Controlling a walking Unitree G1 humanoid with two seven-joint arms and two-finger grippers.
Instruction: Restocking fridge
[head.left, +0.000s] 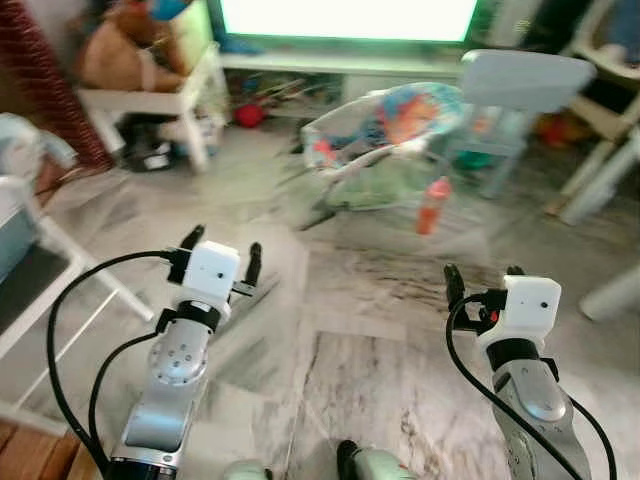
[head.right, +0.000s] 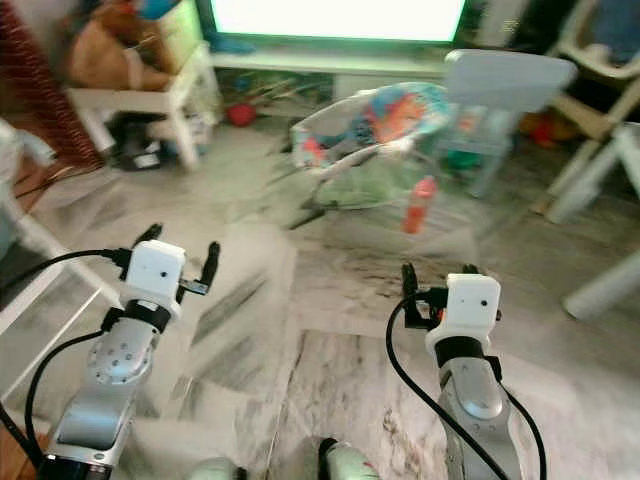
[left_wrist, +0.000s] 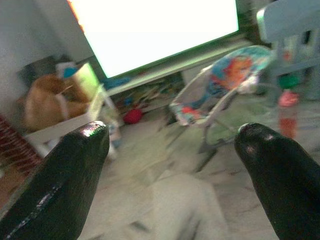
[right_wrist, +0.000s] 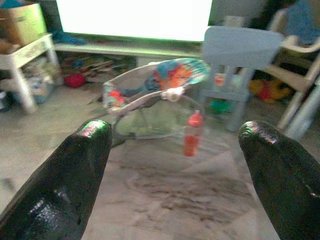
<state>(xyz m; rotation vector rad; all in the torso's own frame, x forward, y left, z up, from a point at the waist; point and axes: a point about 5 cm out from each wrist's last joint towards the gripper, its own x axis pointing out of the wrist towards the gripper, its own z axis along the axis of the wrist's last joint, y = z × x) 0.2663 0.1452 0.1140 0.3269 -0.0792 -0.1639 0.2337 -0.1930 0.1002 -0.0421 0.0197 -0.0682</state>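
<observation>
No fridge appears here; I face a living-room floor of marbled tiles. A clear bottle with a red cap and orange contents (head.left: 430, 207) stands on the floor beside a baby bouncer (head.left: 385, 130). My left gripper (head.left: 223, 243) is held out low at the left, open and empty. My right gripper (head.left: 483, 272) is held out at the right, also open with nothing between its fingers. In the right wrist view the bottle (right_wrist: 191, 134) stands ahead between the two black fingertips (right_wrist: 85, 155), well beyond them. The picture is blurred.
A bright TV screen (head.left: 345, 18) glows on a low shelf at the back. A pale blue child's chair (head.left: 525, 80) stands behind the bouncer. A white side table (head.left: 150, 100) with a plush bear is back left. White furniture legs (head.left: 600, 180) rise at the right; a white frame (head.left: 40, 260) is near left.
</observation>
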